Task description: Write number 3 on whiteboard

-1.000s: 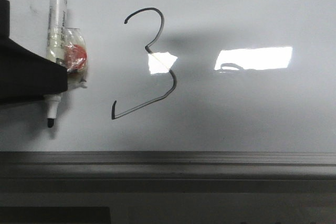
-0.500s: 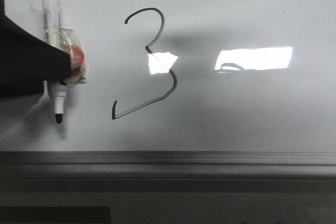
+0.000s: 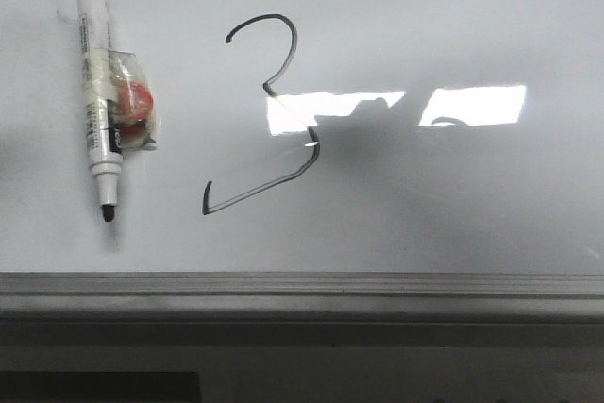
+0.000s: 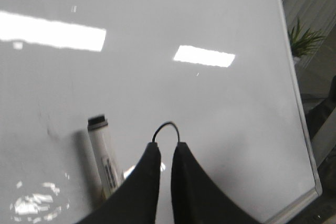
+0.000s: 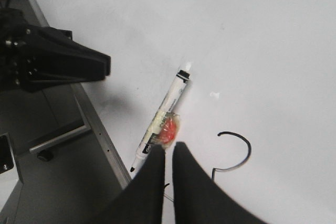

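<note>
Nearest in the front view runs the grey metal rail [image 3: 302, 285] along the edge of the whiteboard [image 3: 472, 195]. Just beyond it the black marker [image 3: 99, 101] lies flat on the board, uncapped, tip toward the rail, with a red piece taped to its barrel [image 3: 132, 101]. The number 3 [image 3: 269, 115] sits beside it, complete, its long tail slanting toward the marker's tip. The left gripper [image 4: 164, 153] holds nothing, jaws nearly closed — the right gripper [image 5: 168, 153] likewise, both hovering above the board. The risks now are small ones: a retreating arm could brush the fresh ink and smear it, or nudge the loose marker so it rolls across the stroke — its exposed tip could also leave a stray mark.
</note>
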`<move>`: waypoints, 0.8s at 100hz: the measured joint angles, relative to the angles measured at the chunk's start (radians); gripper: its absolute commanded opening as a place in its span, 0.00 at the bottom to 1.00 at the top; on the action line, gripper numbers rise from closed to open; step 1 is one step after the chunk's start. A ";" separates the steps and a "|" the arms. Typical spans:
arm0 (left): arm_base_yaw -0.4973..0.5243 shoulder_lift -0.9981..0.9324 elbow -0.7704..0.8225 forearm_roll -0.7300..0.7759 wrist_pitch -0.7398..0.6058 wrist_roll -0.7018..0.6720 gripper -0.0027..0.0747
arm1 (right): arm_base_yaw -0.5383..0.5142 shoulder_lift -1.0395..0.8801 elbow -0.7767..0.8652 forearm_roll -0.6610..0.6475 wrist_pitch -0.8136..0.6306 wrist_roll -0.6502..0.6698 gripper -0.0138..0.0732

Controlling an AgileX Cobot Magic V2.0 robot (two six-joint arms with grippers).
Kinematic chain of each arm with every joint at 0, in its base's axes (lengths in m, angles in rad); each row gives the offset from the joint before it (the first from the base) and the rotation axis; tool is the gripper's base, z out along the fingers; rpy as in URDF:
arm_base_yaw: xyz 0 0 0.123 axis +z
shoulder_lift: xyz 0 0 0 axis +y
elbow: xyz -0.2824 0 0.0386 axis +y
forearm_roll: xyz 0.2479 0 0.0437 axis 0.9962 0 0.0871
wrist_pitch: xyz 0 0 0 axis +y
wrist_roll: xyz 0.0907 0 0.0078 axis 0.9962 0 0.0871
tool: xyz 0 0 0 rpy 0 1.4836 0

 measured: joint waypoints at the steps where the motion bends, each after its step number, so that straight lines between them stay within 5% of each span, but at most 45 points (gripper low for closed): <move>1: 0.000 -0.015 0.000 0.000 0.000 0.015 0.01 | 0.000 -0.006 0.009 -0.005 -0.006 0.000 0.08; 36: 0.000 -0.299 0.090 0.040 0.032 0.337 0.01 | 0.000 -0.468 0.419 -0.076 -0.253 0.000 0.08; 80: 0.000 -0.361 0.148 0.073 0.043 0.379 0.01 | 0.000 -0.904 0.701 -0.080 -0.282 0.000 0.08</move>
